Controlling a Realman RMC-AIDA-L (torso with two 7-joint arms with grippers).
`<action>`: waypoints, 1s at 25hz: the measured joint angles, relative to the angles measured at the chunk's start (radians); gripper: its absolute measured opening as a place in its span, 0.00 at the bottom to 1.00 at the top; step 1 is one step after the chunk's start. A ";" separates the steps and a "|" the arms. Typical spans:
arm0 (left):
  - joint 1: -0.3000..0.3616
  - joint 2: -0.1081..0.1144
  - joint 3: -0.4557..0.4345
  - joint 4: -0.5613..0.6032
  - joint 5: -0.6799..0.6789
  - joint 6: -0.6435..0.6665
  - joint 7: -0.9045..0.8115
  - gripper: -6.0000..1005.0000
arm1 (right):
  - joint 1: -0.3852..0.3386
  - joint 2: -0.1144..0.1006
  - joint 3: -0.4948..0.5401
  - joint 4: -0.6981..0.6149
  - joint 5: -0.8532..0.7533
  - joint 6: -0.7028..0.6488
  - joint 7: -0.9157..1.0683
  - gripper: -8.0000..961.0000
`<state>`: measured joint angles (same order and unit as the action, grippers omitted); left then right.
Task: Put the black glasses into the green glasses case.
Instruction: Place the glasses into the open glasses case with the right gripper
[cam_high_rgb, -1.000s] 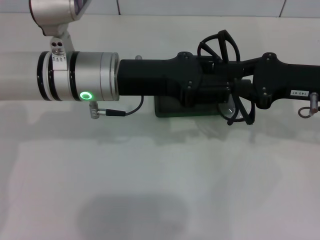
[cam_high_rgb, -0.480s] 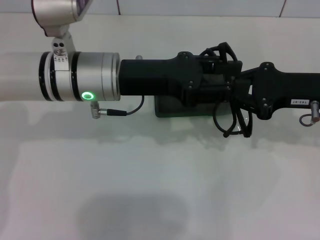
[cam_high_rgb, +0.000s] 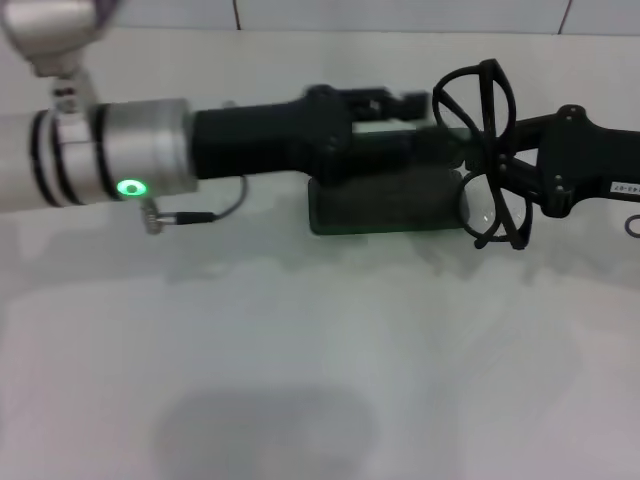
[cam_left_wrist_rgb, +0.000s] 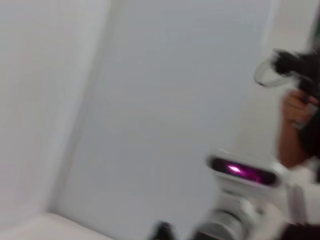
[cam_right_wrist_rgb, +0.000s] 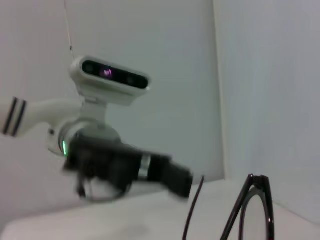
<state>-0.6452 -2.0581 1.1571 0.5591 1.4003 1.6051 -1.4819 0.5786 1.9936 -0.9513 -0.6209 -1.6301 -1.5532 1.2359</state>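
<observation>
In the head view the black glasses (cam_high_rgb: 490, 150) are seen raised above the white bench (cam_high_rgb: 320, 380), carried at the tip of the right tool (cam_high_rgb: 520, 165), which reaches in from the right edge. The frame is clenched by that tool near its middle — one lens ring stands toward the far wall, the other toward the near side, with a clear lens visible in the lower ring. The glasses are tilted roughly upright, just beyond the right end of the green glasses case (cam_high_rgb: 385, 205).

The case is laid flat on the bench, its long side running left to right, and its upper edge is hidden beneath the left arm. Whether its lid is open or closed cannot be told.

The left tool (cam_high_rgb: 425, 120) is stretched out level from the left, above the far edge of the case, its tip close to the glasses. Its jaws are blurred but partly open, and it cannot be told whether the frame is touched by them. A green ring light (cam_high_rgb: 130, 187) is lit on the silver wrist section, and a thin cable (cam_high_rgb: 200, 213) is looped beneath it.

In the right wrist view part of the glasses (cam_right_wrist_rgb: 252, 210) is shown close by — a lens ring and a slender temple rising from the lower edge — with the left arm beyond it.
</observation>
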 joint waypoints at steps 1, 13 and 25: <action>0.018 0.001 -0.034 0.000 0.003 -0.006 0.006 0.54 | -0.005 0.002 -0.003 -0.012 -0.005 0.012 -0.021 0.12; 0.101 0.002 -0.158 -0.006 0.009 -0.043 0.024 0.54 | -0.048 0.031 -0.215 -0.254 -0.046 0.316 -0.073 0.12; 0.108 -0.004 -0.155 -0.009 0.010 -0.047 0.028 0.54 | -0.134 0.029 -0.502 -0.448 -0.095 0.559 -0.080 0.12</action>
<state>-0.5376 -2.0616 1.0024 0.5501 1.4100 1.5581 -1.4544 0.4448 2.0231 -1.4537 -1.0687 -1.7250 -0.9943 1.1559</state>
